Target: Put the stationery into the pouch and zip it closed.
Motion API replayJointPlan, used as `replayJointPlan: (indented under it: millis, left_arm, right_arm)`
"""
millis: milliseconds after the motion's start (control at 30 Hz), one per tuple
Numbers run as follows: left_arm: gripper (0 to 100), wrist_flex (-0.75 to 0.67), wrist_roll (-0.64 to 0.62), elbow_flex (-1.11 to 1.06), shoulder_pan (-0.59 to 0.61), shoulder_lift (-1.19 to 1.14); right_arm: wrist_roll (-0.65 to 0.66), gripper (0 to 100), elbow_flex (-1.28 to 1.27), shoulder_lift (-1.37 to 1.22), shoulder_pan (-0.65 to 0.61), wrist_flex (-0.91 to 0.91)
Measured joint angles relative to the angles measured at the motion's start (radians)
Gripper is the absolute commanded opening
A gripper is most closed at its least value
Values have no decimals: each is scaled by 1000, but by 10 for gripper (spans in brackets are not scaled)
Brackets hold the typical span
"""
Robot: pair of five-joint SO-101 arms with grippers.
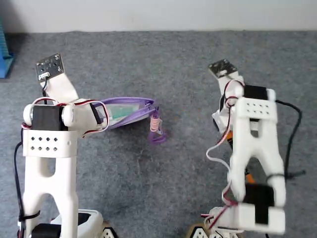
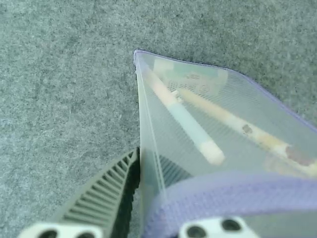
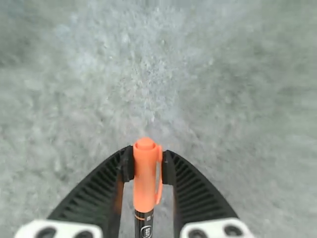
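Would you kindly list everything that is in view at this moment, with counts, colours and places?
Translucent mesh pouch with purple trim: one, clear and purple, left of centre, one end clamped by the left gripper.
Zip charm: one, pink and purple, on the carpet at the pouch's free end.
Stick-shaped pens or pencils: two, whitish and yellowish, inside the pouch.
Flat item: one, pale green, inside the pouch; what it is I cannot tell.
Orange-capped pen with black barrel: one, in the right gripper.
Blue object: one, far left edge.
Grey carpet: one, covering the table.
Left gripper: one, shut on the pouch.
Right gripper: one, shut on the pen.
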State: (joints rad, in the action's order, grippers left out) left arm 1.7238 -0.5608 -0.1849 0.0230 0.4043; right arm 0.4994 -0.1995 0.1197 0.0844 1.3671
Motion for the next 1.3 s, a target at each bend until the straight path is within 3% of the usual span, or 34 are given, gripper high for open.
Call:
replayJointPlan:
  millis: [233, 400, 567, 700, 900, 1300]
  left_arm:
    - [13, 0, 0, 0, 0, 0]
    - [13, 0, 0, 0, 0, 0]
    - [13, 0, 0, 0, 0, 0]
    - [13, 0, 0, 0, 0, 0]
    - [13, 0, 0, 0, 0, 0]
    - [13, 0, 0, 0, 0, 0]
  right_arm:
    - [-21, 7, 0, 358, -60, 25]
    - [-155, 7, 0, 577, -213, 12]
    - [-316, 7, 0, 689, -384, -130]
    - [-404, 8, 0, 712, -523, -290]
    - [-427, 8, 0, 690, -677, -583]
    - [-427, 8, 6, 535, -790, -921]
